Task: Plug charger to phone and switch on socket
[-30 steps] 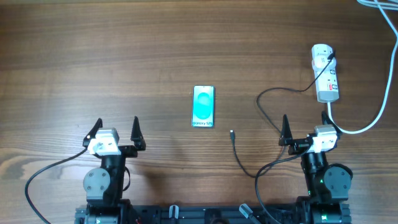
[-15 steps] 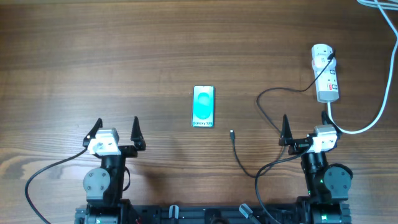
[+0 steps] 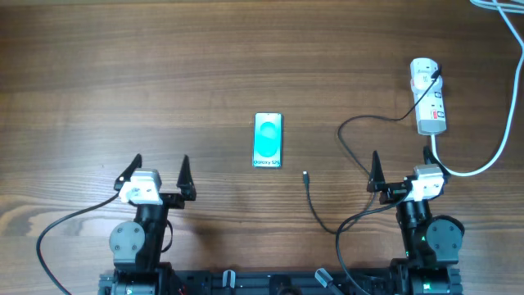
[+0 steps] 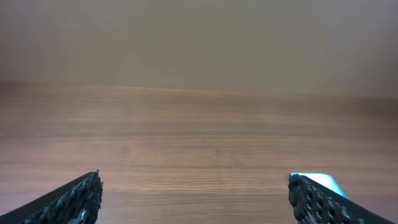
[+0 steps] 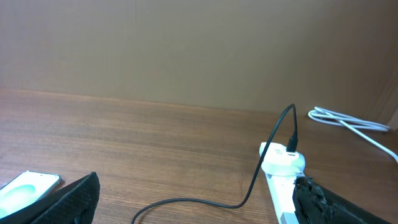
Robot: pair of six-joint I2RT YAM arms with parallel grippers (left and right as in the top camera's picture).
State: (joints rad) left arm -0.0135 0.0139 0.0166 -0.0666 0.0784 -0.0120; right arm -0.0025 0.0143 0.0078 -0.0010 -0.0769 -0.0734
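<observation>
Lying flat mid-table, phone (image 3: 268,140) — charger (image 3: 305,177) tip near, seemingly apart; left gripper (image 3: 160,164), right gripper (image 3: 401,160) jaws spread.

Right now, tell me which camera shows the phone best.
Overhead: the whole phone lies face up, uncovered. The left wrist camera catches only a corner; the right wrist camera shows one end at the lower left edge.

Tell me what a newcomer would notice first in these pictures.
The flat phone with a bright cyan screen lies in the middle of the wooden table. At far right sits a short white power strip, its thin black charger cable ending loose right of the phone. The left gripper and right gripper stand open, empty.
</observation>
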